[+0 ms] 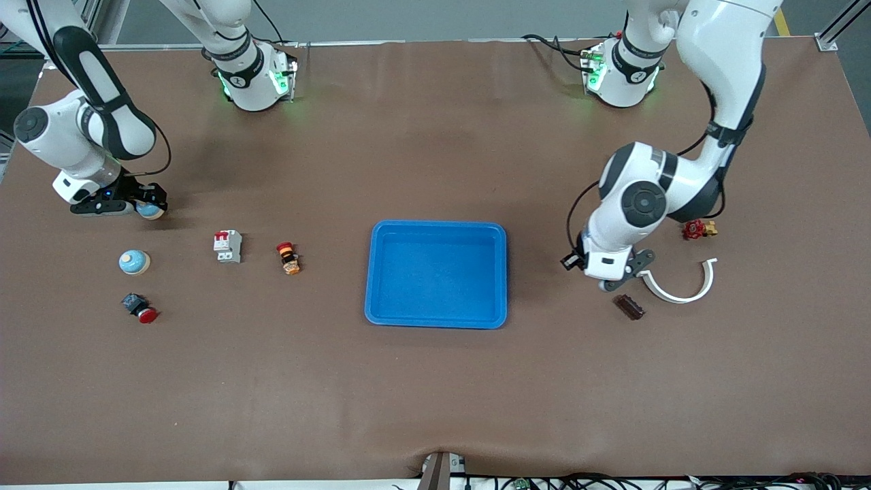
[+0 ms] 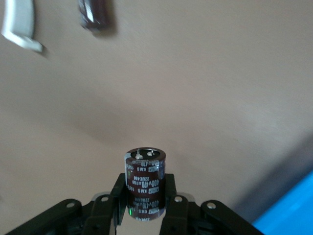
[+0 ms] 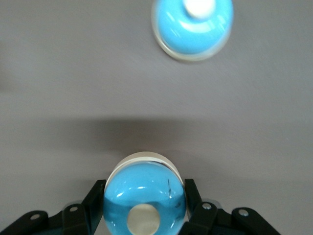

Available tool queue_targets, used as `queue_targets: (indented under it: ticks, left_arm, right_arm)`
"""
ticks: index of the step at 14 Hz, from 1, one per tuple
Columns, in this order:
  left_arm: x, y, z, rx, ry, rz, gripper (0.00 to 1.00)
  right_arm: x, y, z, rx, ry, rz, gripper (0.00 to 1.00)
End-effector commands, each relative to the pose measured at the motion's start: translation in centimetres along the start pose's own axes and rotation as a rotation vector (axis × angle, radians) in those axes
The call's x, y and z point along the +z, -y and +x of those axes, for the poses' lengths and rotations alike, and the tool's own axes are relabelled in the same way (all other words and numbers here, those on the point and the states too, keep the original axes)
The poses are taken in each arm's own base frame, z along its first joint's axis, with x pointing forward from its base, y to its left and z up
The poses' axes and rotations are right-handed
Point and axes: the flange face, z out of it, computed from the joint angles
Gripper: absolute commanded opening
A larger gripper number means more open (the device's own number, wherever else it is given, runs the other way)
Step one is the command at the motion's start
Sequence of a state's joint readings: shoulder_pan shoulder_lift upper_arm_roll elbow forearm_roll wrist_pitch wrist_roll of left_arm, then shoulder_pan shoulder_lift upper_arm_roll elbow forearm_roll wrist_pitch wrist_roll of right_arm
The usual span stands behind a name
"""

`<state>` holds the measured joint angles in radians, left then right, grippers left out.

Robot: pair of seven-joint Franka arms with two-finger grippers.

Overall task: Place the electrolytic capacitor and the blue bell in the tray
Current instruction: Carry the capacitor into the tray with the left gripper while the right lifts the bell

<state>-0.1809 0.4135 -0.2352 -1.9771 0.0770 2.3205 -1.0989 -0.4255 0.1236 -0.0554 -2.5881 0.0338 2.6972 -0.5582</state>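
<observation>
My right tool (image 3: 145,208) is clamped on 1 blue bell (image 3: 145,196) over the tabletop's (image 1: 435,408) right-arm end; a 2nd bell (image 1: 134,262) sits near below. My left tool (image 2: 145,205) grips the electrolytic capacitor (image 2: 145,183) on its side. The tray (image 1: 437,321) lies empty at centre: roughly 3 o'clock from my right tool in the front view, 9 o'clock from my left, which looks nearer.
</observation>
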Motion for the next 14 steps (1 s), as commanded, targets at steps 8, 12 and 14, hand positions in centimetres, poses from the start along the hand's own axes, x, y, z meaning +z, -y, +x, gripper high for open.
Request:
queue_targets:
  ticks: [8,12,14]
  left_arm:
    - [1.6,-11.9,-9.3,-0.151,0.000,-0.052,0.00]
    - [4.4,-13.8,-12.4,-0.153,0.016,-0.031,0.10]
    - [5.6,-13.7,-12.5,-0.163,0.023,-0.017,0.27]
  right_arm:
    - [-9.5,16.9,7.1,0.211,0.083,0.019,0.00]
    - [-11.3,26.2,9.5,0.344,0.041,0.005,0.00]
    - [-11.7,31.4,10.9,0.419,0.031,0.001,0.00]
